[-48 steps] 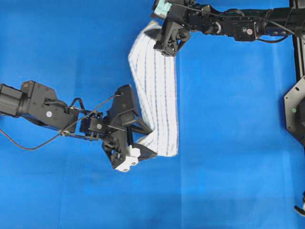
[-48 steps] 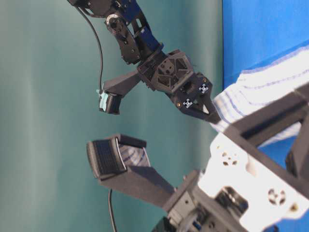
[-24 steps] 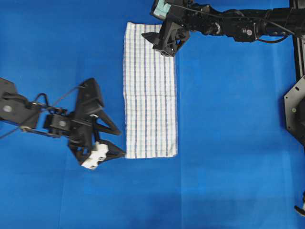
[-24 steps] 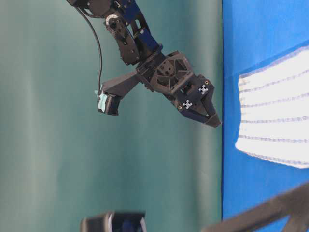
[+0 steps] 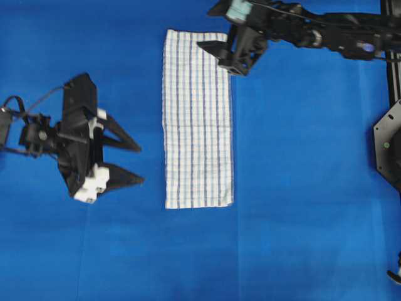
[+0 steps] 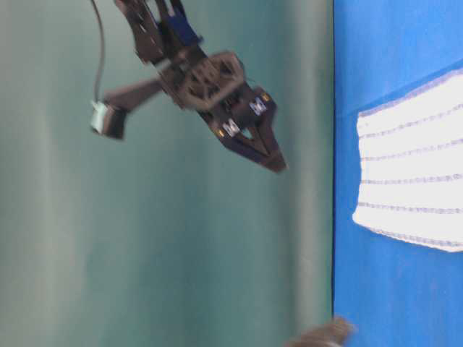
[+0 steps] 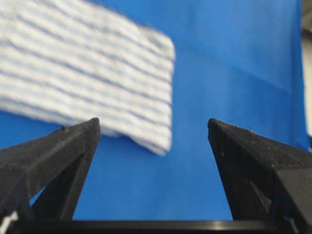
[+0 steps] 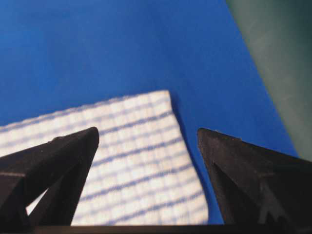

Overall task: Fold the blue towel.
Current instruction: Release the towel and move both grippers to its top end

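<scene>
One white towel with blue stripes (image 5: 198,119) lies flat in a long folded strip at the centre of the blue bench (image 5: 301,188). Two pincers are in view, both spread wide and empty: the left pincer (image 5: 133,164) at mid-left, clear of the cloth, and the right pincer (image 5: 216,55) over the towel's upper right corner.

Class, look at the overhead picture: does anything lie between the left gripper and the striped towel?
Nothing visible does. Only bare blue table covering separates the open left gripper from the towel, which lies flat.
</scene>
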Available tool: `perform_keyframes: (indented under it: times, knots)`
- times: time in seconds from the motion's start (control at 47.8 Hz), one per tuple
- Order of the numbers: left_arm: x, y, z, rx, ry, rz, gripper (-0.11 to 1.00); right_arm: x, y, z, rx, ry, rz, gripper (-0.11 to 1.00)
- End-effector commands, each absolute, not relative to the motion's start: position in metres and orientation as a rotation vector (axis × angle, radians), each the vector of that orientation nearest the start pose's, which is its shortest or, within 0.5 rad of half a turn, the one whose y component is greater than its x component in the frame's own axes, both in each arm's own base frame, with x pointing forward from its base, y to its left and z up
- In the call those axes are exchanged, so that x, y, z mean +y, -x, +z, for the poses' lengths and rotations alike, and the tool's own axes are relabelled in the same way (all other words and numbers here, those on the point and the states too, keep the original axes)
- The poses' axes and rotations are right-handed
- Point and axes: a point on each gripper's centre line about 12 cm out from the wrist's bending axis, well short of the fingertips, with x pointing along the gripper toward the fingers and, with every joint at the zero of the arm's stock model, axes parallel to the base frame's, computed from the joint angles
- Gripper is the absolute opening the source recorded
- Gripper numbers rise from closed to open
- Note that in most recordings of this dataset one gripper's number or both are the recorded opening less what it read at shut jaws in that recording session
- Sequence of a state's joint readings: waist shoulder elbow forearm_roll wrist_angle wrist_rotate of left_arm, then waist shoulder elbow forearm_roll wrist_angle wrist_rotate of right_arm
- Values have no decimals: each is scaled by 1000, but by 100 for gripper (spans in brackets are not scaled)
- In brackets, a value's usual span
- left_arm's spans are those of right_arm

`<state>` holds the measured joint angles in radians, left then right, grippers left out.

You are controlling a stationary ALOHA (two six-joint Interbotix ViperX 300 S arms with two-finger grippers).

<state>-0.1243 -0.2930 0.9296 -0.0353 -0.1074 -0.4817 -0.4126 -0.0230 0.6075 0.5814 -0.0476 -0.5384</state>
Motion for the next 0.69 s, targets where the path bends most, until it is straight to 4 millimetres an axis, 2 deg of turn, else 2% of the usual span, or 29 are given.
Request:
perform_keyframes:
  times: [0.0, 0.376, 0.523, 0.669]
  knots:
    - [-25, -313, 211, 479, 424, 33, 87, -157, -359, 224, 473, -132, -434, 91]
    - [40, -316, 225, 407, 128, 147, 87, -136, -308, 234, 415, -118, -456, 91]
    - [66, -314, 226, 406, 89, 217, 87, -132, -296, 236, 400, -117, -462, 91]
    - [81, -311, 226, 407, 66, 259, 87, -129, -290, 235, 398, -116, -462, 91]
